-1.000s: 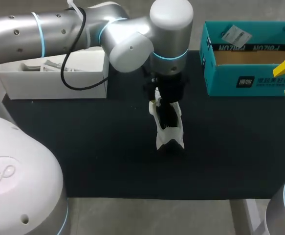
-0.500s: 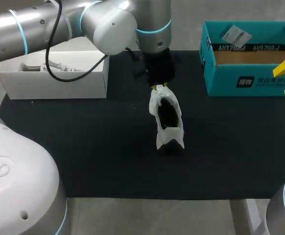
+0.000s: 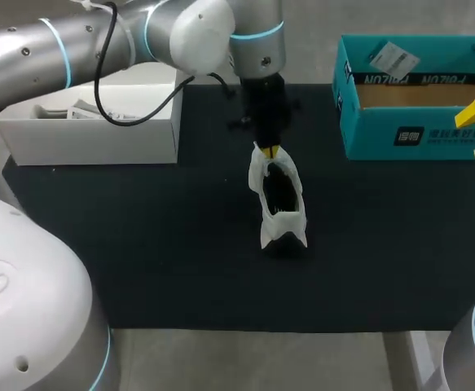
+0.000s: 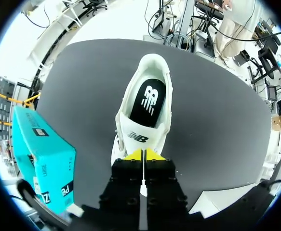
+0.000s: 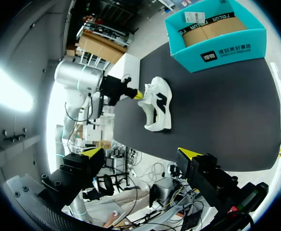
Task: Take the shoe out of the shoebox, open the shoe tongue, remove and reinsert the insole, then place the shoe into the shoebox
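Centred on mat (image 3: 139, 244), shoe (image 3: 284, 224), edges far, shoebox (image 3: 416, 134) apart

shoe (image 3: 279, 204) left of shoebox (image 3: 416, 134) (well apart)

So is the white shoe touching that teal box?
Apart. The head view shows bare black mat between the shoe and the shoebox.
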Controlling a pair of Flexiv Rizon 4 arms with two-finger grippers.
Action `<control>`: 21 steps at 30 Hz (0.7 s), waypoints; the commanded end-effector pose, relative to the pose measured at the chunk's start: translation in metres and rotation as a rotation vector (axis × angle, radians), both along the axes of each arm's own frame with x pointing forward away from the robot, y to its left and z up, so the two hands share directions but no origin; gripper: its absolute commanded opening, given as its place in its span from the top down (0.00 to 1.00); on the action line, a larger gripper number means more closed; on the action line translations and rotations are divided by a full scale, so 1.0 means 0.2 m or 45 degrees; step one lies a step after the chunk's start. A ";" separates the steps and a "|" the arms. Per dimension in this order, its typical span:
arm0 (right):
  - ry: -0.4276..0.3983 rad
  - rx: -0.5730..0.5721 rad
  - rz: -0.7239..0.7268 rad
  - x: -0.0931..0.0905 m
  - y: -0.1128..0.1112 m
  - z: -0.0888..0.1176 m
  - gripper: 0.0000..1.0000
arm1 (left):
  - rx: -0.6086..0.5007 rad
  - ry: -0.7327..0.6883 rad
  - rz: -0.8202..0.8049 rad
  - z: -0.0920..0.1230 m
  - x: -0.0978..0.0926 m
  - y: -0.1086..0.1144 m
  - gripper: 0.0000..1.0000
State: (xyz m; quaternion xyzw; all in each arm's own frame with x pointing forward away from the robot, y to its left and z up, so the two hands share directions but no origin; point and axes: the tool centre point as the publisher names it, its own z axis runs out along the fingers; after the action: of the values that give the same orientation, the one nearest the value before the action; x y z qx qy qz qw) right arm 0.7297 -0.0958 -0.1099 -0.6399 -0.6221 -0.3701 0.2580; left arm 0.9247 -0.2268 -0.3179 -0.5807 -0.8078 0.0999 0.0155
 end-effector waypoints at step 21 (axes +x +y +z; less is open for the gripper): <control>0.001 -0.002 -0.001 0.00 0.00 0.00 0.00 | 0.038 0.130 0.107 -0.01 -0.02 -0.01 1.00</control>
State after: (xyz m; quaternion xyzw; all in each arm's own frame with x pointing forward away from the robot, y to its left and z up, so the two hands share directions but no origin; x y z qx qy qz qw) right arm 0.7297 -0.0958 -0.1099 -0.6399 -0.6221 -0.3701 0.2580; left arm 0.9126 -0.2320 -0.3118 -0.5321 -0.8404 0.0960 0.0376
